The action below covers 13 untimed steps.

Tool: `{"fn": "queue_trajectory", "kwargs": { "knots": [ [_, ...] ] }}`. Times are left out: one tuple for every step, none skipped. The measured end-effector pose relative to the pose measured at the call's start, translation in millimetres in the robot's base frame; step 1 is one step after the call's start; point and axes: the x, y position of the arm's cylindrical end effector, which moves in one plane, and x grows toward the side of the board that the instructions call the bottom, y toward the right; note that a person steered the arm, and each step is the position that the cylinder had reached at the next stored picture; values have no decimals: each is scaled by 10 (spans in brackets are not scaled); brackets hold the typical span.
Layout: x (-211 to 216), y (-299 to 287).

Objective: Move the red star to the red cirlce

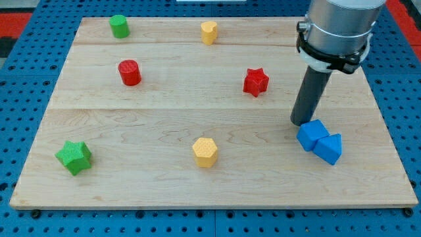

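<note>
Clawless, so nothing to spread or pinch, my tip point(303, 122) touches the blue blocks point(320, 141) and should circle to the red star's point(256, 81) right side, then push it left toward the red circle point(129, 72).

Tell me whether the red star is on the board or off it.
On the board. The red star sits on the wooden board, right of centre, well apart from the red cylinder and from my tip.
</note>
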Motion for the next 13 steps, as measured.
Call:
{"fn": "queue_trajectory", "kwargs": {
  "knots": [
    [-265, -165],
    [-460, -136],
    [-717, -136],
    [-880, -171],
    [-649, -665],
    [-754, -798],
    [-856, -931],
    [-875, -1117],
    [-1064, -960],
    [-1080, -1073],
    [-553, -1908],
    [-496, -2105],
    [-521, -1425]
  ]
}}
